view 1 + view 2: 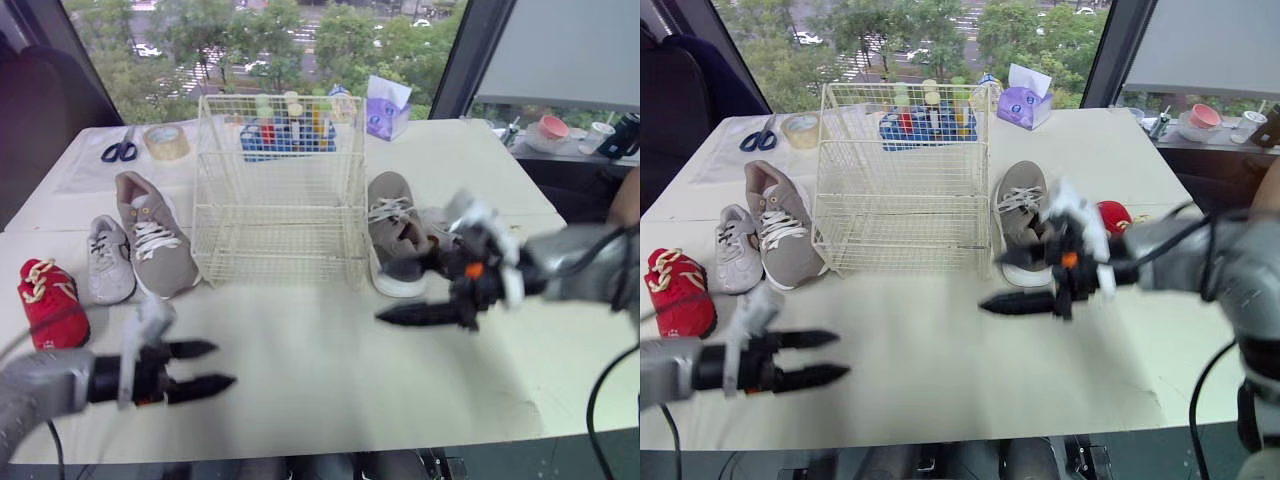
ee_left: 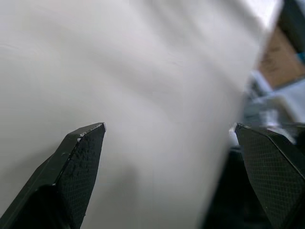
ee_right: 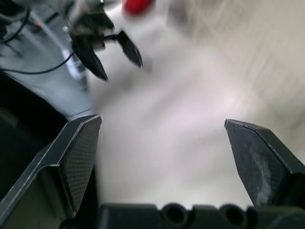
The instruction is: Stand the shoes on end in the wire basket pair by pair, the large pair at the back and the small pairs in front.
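White table point(image 1: 330, 390), wire basket point(image 1: 280, 200), grey laced shoes point(image 1: 150, 245) flat beside it — left tool point(image 1: 223, 364), right tool point(image 1: 382, 293) wide

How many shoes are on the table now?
5. Left of the basket: a red shoe, a small grey shoe, a large shoe. Right of it: a second large shoe and a second red shoe behind the right gripper; a sixth may be hidden there.
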Motion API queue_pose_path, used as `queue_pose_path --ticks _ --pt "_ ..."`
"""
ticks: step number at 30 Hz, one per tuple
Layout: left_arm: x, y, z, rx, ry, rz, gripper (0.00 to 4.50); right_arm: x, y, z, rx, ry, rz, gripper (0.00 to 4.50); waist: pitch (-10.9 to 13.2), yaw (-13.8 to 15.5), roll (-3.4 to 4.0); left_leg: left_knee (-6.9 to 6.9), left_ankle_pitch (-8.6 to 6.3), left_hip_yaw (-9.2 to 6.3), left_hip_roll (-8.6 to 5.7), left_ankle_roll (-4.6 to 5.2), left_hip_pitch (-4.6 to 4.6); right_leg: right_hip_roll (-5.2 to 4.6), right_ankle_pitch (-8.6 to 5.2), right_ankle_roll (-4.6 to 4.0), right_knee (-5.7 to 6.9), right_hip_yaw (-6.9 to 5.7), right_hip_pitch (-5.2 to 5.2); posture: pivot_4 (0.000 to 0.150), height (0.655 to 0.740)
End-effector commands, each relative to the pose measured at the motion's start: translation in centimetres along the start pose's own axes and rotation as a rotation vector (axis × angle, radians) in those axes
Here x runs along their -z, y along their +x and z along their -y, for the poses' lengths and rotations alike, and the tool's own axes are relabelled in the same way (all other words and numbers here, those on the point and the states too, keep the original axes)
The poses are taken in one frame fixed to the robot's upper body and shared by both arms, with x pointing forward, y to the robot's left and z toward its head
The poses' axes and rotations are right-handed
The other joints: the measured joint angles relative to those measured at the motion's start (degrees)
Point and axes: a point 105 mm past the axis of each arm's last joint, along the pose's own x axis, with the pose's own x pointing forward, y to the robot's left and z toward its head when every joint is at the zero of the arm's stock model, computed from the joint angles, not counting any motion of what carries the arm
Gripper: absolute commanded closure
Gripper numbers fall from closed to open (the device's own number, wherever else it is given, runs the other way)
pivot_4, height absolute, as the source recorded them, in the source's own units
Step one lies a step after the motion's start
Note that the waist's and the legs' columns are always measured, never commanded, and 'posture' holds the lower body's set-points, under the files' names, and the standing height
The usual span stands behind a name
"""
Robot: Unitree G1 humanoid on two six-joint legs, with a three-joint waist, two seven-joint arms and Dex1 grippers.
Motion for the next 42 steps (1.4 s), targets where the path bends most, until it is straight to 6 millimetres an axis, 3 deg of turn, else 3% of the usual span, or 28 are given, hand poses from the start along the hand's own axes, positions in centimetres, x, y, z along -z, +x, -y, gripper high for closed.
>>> queue_pose_path --ticks 1,4,7,12,15,23,27,32,33,36,42 --pt "-3.9 -1.3 0.8 0.026 0.135 0.059 0.04 -1.7 0.0 -0.4 -0.043 -0.077 -0.042 0.00 -0.03 -0.20 -0.05 -0.08 -0.02 0.02 0.01 -0.03 0.00 0.01 -0.01 -0.02 -0.06 0.01 0.01 0.150 0.7400" --pt "-7.3 -1.8 2.0 0.076 0.217 0.133 0.04 -2.9 1.1 0.8 -0.038 -0.209 -0.094 0.00 -0.04 -0.50 -0.07 -0.09 -0.11 0.23 0.01 0.14 -0.03 0.03 0.09 -0.11 -0.04 0.13 -0.02 0.150 0.7400" --pt "-9.5 -1.7 3.1 0.117 0.278 0.192 0.04 -2.0 3.3 2.9 -0.052 -0.329 -0.207 0.00 -0.10 -1.38 -0.17 -0.09 -0.14 0.75 -0.04 0.21 -0.02 0.15 0.20 0.16 0.08 0.58 -0.01 0.150 0.7400" --pt "-9.4 -1.4 3.5 0.045 0.410 0.102 0.04 -0.1 6.9 5.8 -0.049 -0.397 -0.368 0.00 -0.09 -3.18 -0.24 -0.07 -0.08 1.09 -0.03 0.13 0.05 0.18 0.12 0.33 0.29 0.92 -0.13 0.150 0.7400" --pt "-9.9 -1.7 4.1 0.033 0.438 0.114 0.04 1.0 7.9 7.3 -0.022 -0.452 -0.441 0.00 -0.09 -3.28 -0.24 -0.07 0.12 1.19 0.03 -0.21 0.05 0.29 0.13 0.33 0.31 0.97 -0.19 0.150 0.7400" --pt "-7.6 -0.8 3.5 -0.003 0.390 0.107 0.04 1.8 11.6 8.4 -0.027 -0.463 -0.488 0.00 -0.09 -3.18 -0.25 -0.07 0.27 1.15 0.22 -0.50 0.15 0.53 0.24 0.14 0.32 0.97 -0.12 0.150 0.7400" --pt "-7.0 -0.4 3.5 -0.003 0.357 0.137 0.00 2.5 12.4 8.3 -0.013 -0.465 -0.506 1.70 -0.11 -3.16 -0.27 -0.06 0.30 1.13 0.24 -0.54 0.13 0.56 0.28 0.06 0.35 0.98 -0.13 0.150 0.7400" --pt "-7.2 -0.1 3.3 -0.005 0.354 0.160 0.00 3.0 12.7 8.7 0.028 -0.497 -0.526 4.19 -0.13 -3.22 -0.30 -0.07 0.33 1.15 0.25 -0.59 0.27 0.58 0.30 0.03 0.43 1.00 -0.08 0.150 0.7400" --pt "-7.2 -0.1 3.3 -0.003 0.355 0.161 0.00 3.0 12.7 8.8 0.040 -0.503 -0.526 4.44 -0.13 -3.15 -0.31 -0.07 0.33 1.14 0.25 -0.59 0.31 0.58 0.30 0.03 0.46 1.00 -0.06 0.150 0.7400" --pt "-7.3 0.2 3.3 0.000 0.357 0.167 0.00 2.5 12.6 9.2 0.073 -0.580 -0.520 4.44 -0.13 -3.12 -0.31 -0.07 0.31 1.11 0.26 -0.58 0.40 0.59 0.29 0.02 0.48 1.00 0.03 0.150 0.7400" --pt "-7.4 0.3 3.1 0.006 0.359 0.168 0.00 1.5 13.0 5.6 -0.035 -0.592 -0.446 4.44 -0.13 -3.17 -0.30 -0.08 0.33 1.13 0.25 -0.60 0.40 0.59 0.29 0.01 0.55 1.02 -0.01 0.150 0.7400"
